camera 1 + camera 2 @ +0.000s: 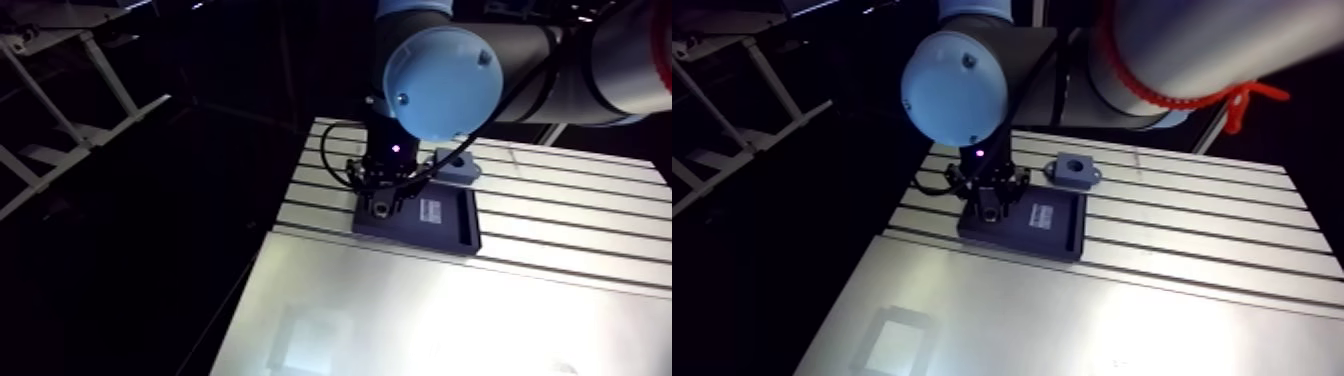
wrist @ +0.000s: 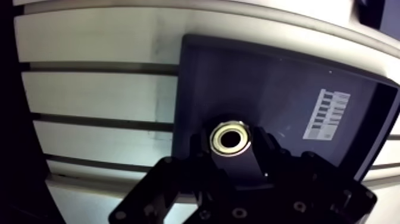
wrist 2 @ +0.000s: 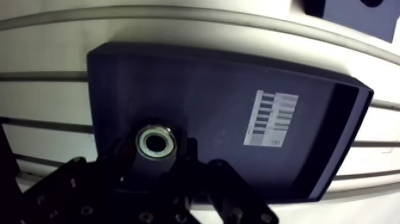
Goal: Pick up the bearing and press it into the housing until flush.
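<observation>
A small silver ring bearing (image 2: 231, 138) sits between my two dark fingers (image 2: 272, 150) in the wrist view, and they stand open on either side of it. My gripper (image 2: 232, 156) is open around it, low over the near left corner of a dark shallow tray (image 2: 280, 89). I cannot tell whether the bearing rests on the tray floor or hangs just above it. The grey housing (image 1: 1072, 170), a block with a round bore, stands on the table just behind the tray. In the arm view the gripper (image 1: 990, 208) comes down onto the tray's left end.
The tray carries a white printed label (image 3: 271, 118) on its floor, to the right of the gripper. The slotted aluminium table (image 1: 1192, 230) stretches to the right, and a smooth bright plate (image 1: 1072, 320) lies in front. The table's left edge is close to the tray.
</observation>
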`<state>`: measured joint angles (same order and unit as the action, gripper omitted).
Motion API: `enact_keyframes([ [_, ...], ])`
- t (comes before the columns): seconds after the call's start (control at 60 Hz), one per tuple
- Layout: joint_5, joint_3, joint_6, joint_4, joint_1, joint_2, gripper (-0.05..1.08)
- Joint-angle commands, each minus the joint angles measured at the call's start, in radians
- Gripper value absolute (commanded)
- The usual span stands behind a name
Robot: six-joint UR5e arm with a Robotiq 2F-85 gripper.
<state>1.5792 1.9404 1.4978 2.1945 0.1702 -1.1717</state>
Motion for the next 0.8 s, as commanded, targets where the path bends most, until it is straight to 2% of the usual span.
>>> enact_keyframes([
  [0.017,0.000,-0.001,0.000,0.000,0.000,0.001,0.51],
  [0.233,0.000,-0.001,0.000,0.000,0.000,0.001,0.56],
  [0.483,0.000,-0.001,0.000,0.000,-0.001,-0.001,0.67],
  [0.8,0.004,-0.026,0.002,-0.020,-0.007,-0.049,0.73],
])
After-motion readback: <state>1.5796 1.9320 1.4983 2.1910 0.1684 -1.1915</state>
